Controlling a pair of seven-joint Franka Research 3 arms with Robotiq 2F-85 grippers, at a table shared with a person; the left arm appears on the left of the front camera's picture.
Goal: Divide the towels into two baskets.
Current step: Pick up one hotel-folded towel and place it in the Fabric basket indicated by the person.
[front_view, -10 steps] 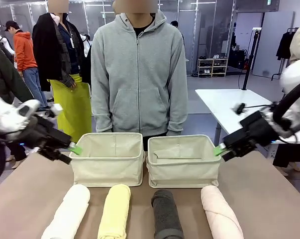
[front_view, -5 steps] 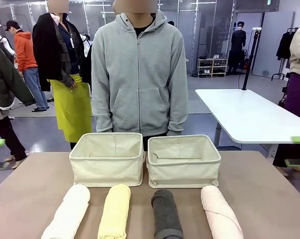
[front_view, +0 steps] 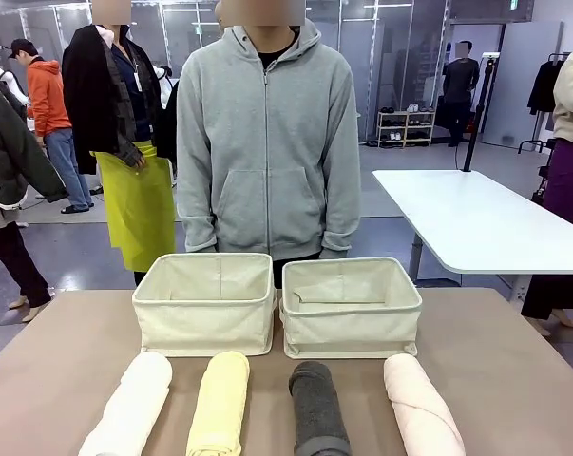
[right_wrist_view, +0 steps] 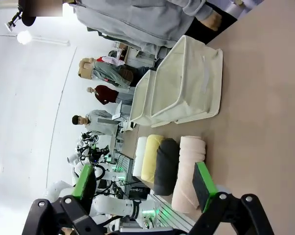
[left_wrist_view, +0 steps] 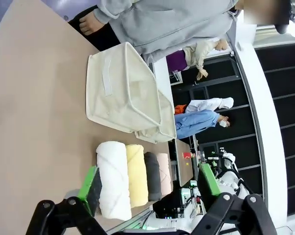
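With left fingers and right fingers wide and empty, straddle the white towel and pink towel mid-roll; they seem loosely wound.

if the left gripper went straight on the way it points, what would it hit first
Probably the white towel, nearest of the row framed between the pads of the open left gripper; the baskets lie off to the side. Depth is unclear, so it could pass above it.

From the front, the near ends of the white towel, yellow towel, grey towel and pink towel run off the bottom edge, while from the left wrist the right basket sits mostly hidden behind the left basket.
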